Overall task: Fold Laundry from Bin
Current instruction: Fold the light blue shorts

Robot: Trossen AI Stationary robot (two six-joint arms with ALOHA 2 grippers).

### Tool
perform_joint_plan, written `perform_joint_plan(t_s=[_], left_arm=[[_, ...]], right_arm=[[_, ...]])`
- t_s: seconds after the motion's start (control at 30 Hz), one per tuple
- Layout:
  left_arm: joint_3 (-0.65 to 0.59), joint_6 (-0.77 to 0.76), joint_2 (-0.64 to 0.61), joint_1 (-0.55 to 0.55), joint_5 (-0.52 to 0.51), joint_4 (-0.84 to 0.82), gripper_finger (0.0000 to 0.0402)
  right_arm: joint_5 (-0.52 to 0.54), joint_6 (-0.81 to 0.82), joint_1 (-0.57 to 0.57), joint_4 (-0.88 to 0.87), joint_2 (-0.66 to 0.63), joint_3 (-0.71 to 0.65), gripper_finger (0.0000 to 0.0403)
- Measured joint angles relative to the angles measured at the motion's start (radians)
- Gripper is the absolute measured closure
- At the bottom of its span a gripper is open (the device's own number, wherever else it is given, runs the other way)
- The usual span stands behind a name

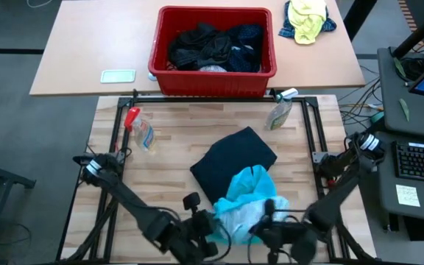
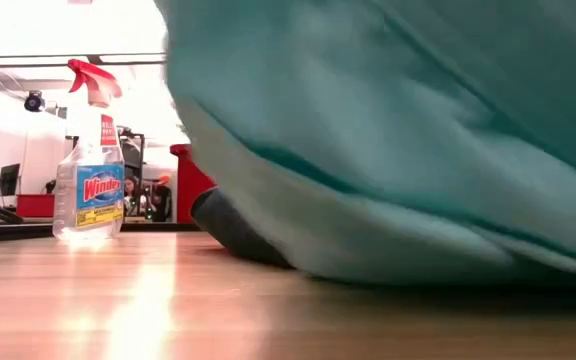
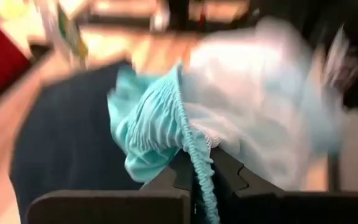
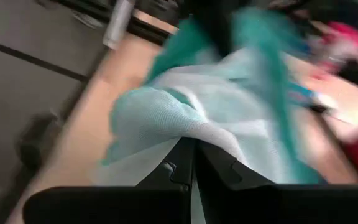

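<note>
While both arms are reached in over the near edge of the wooden table [image 1: 168, 125], a bright turquoise garment [image 1: 247, 202] is gripped between them at that edge. On the left, the left gripper [image 3: 199, 180] is seen with its fingers [image 3: 166, 180] pressed together on a gathered, elasticated hem of the turquoise garment, the hem running down between the two dark pads. On the right, the right gripper [image 4: 193, 169] is likewise clamped, its fingers [image 4: 219, 168] closed on a fold of the same cloth, whose pale inner side is turned up. From the low camera, the garment is shown bulging large across most of the view, its lower edge resting on the wood. Just behind it, a dark navy garment [image 1: 234, 162] is laid flat near the middle of the table, partly overlapped by the turquoise cloth. Farther back, a spray bottle with a red trigger [image 1: 140, 129] is standing on the left part of the table, and a second spray bottle [image 1: 279, 112] is standing on the right part, near the far edge. Beyond that edge, on a second, paler table [image 1: 87, 44], the red bin [image 1: 212, 77] is set, and dark laundry [image 1: 212, 46] is heaped inside it. To the right of the bin, a yellow-and-blue cloth bundle [image 1: 308, 20] is lying, and to its left a small flat packet [image 1: 118, 76] is placed.
</note>
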Motion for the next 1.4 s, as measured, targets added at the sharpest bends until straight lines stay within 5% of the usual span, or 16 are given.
perform_joint_plan(t_s=[0.07, 0.37, 0.43, 0.53, 0.6, 0.67, 0.8, 1.1, 1.3, 1.4], left_arm=[[0.062, 0.057, 0.005, -0.017, -0.055, 0.0, 0.04], [0.184, 0.159, 0.049, -0.026, -0.098, -0.002, 0.0401], [0.183, 0.141, 0.058, -0.026, -0.096, -0.004, 0.0401], [0.182, 0.064, 0.066, -0.027, -0.096, -0.048, 0.0401], [0.182, -0.007, 0.066, -0.032, -0.104, -0.109, 0.0401], [0.182, -0.09, 0.066, -0.037, -0.11, -0.18, 0.0401], [0.181, -0.228, 0.067, -0.037, -0.137, -0.315, 0.0401], [0.099, -0.362, 0.067, -0.03, -0.175, -0.351, 0.0401], [0.086, -0.316, 0.066, -0.005, -0.214, -0.352, 0.0402], [0.119, -0.228, 0.065, 0.005, -0.139, -0.35, 0.0402]], right_arm=[[-0.109, -0.053, -0.053, 0.134, 0.027, -0.021, 0.0394], [-0.056, -0.147, -0.266, 0.524, 0.166, -0.056, 0.0394], [0.126, -0.123, -0.295, 0.509, 0.191, -0.056, 0.0394], [0.61, -0.048, -0.324, 0.434, 0.197, -0.06, 0.0394], [0.768, 0.022, -0.328, 0.401, 0.183, -0.067, 0.0394], [0.693, 0.041, -0.324, 0.35, 0.157, -0.071, 0.0394], [0.373, 0.067, -0.321, 0.255, 0.097, -0.071, 0.0394], [0.363, 0.406, -0.316, -0.27, -0.097, -0.062, 0.033], [0.016, 0.482, -0.31, -0.415, -0.189, -0.073, 0.0245], [-0.105, 0.457, -0.287, -0.423, -0.211, -0.075, 0.0206]])
